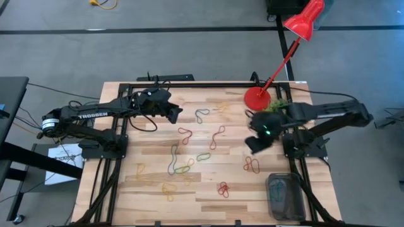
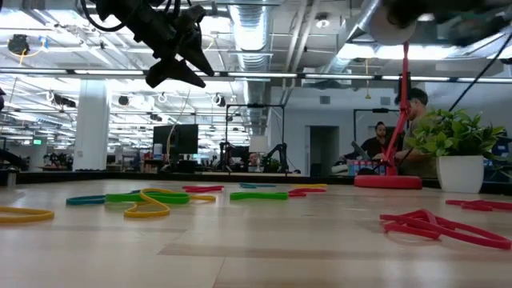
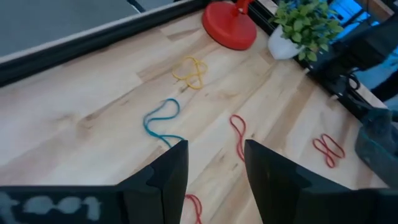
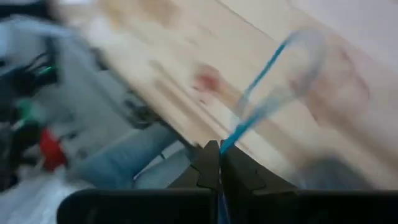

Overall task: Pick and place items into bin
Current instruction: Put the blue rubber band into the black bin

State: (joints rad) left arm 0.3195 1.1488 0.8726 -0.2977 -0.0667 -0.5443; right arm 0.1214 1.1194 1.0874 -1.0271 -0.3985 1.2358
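While my left end effector (image 3: 214, 165) hovers with fingers apart over the tabletop (image 1: 151, 151), my right end effector (image 4: 217, 163) is clamped on a blue loop (image 4: 261, 99) — bin (image 1: 285, 196) near the tabletop's corner, just beyond.

Table (image 1: 208, 189) is pale wood, planked butcher-block with a smooth, lightly sheened finish, edged by a matt black metal frame (image 1: 189, 84). The loops (image 1: 183, 165) look like thin, smooth rubber, slightly glossy in the low view. Bin (image 1: 285, 196) is dark grey translucent plastic with smooth walls. Both arms are matt black, hard plastic or metal, can't tell which. Left gripper (image 3: 216, 167) fingers are matt black. Lamp base (image 1: 257, 98) is glossy red. Plant pot (image 2: 460, 174) is smooth white; leaves (image 2: 454, 132) look plasticky green.
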